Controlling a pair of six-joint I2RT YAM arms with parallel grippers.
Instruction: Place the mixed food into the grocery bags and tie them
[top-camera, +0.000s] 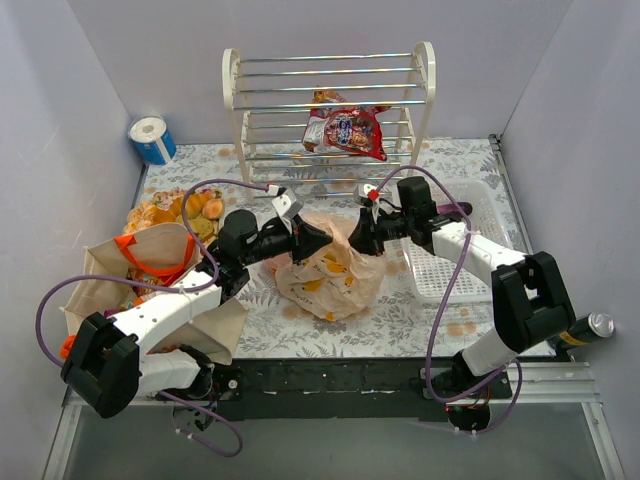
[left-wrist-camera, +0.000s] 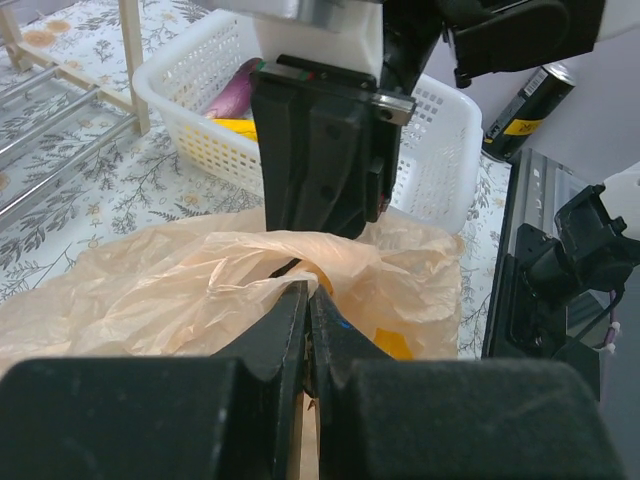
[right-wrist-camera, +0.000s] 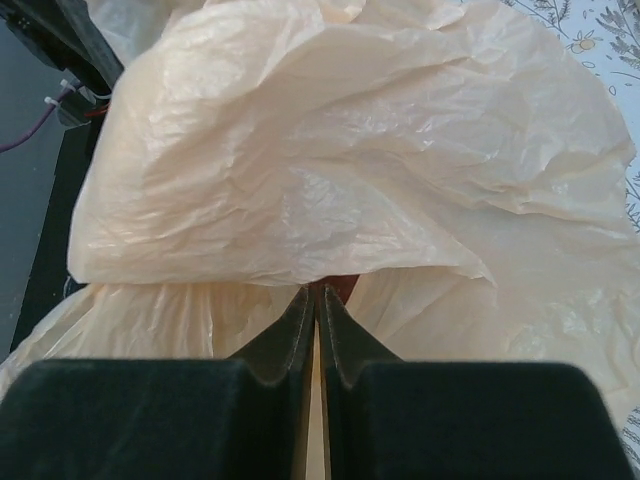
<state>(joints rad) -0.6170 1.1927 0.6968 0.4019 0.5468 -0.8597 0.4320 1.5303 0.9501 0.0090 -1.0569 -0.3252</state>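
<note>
Left end effector (left-wrist-camera: 307, 298) and right end effector (right-wrist-camera: 315, 297) each pinch the plastic bag (top-camera: 335, 275) on the table (top-camera: 400, 320) (yellow food inside). No knot is tied yet, and a red snack packet (top-camera: 348, 130) sits on the rack (top-camera: 232, 100).

From high behind the near edge, looking down on the whole table (top-camera: 400, 320). From the left wrist, low and close over the plastic bag (left-wrist-camera: 150, 290), facing the white basket (left-wrist-camera: 440, 160). From the right wrist, almost against the same bag, which fills the frame and shows in all three.
</note>
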